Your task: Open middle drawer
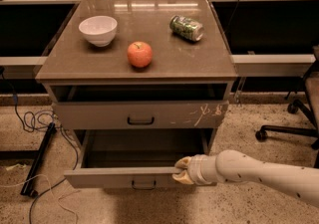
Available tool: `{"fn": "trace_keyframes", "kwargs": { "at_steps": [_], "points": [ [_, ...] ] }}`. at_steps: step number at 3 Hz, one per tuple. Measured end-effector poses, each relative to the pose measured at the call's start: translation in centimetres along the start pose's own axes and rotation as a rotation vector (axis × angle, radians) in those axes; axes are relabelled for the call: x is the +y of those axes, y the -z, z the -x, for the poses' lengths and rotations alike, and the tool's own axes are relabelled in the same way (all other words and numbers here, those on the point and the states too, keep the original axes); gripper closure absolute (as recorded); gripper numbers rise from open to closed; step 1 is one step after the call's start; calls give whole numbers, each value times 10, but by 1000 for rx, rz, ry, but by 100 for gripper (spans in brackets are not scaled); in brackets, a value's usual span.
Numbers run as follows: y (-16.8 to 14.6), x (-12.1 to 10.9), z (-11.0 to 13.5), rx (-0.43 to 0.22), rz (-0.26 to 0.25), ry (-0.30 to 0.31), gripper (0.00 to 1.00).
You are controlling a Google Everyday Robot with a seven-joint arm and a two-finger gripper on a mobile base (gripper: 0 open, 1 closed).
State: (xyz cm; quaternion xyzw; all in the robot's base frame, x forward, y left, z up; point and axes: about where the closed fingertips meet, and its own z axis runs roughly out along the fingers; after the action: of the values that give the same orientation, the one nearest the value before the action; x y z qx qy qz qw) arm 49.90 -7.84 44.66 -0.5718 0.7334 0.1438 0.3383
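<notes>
item 1: gripper [180,172], tan-tipped, on the end of a pale arm [259,173] that enters from the lower right. it sits at the top edge of the middle drawer [109,177] front panel, right of that panel's centre and touching it. whether it is clenched on the edge or released cannot be told from this view.

item 2: middle drawer. it is pulled well out of the cabinet. its plain grey-brown front runs away to the left of the gripper and a short way to its right. the shallow grey inside lies open just behind the gripper. the small black pull handle [143,185] is just below and left of the gripper, apart from it.

item 3: top drawer [99,115], directly above the gripper. it has a taller front with a black handle at centre. pale scratch marks [205,114] lie above and slightly right of the gripper. a dark gap shows over the front's top edge.

item 4: cabinet top [149,19], well above the gripper. a white bowl [98,30] stands upright, up and far left. a red apple [140,54] sits up and slightly left, near the front edge. a green drinks can [186,28] lies on its side almost straight above.

item 5: floor. black cables [30,118] lie far left of the gripper. an office chair base [294,131] with castors stands to its upper right.
</notes>
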Motion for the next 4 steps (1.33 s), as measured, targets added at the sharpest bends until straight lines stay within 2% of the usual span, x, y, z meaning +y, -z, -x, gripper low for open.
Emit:
{"fn": "trace_keyframes", "kwargs": {
  "at_steps": [1, 2, 3, 4],
  "points": [
    [-9, -3, -4, 4, 0, -12, 4],
    [-19, -4, -11, -10, 9, -22, 46],
    [-15, 3, -11, -14, 10, -17, 65],
    [8, 26, -13, -16, 2, -33, 88]
  ]
}}
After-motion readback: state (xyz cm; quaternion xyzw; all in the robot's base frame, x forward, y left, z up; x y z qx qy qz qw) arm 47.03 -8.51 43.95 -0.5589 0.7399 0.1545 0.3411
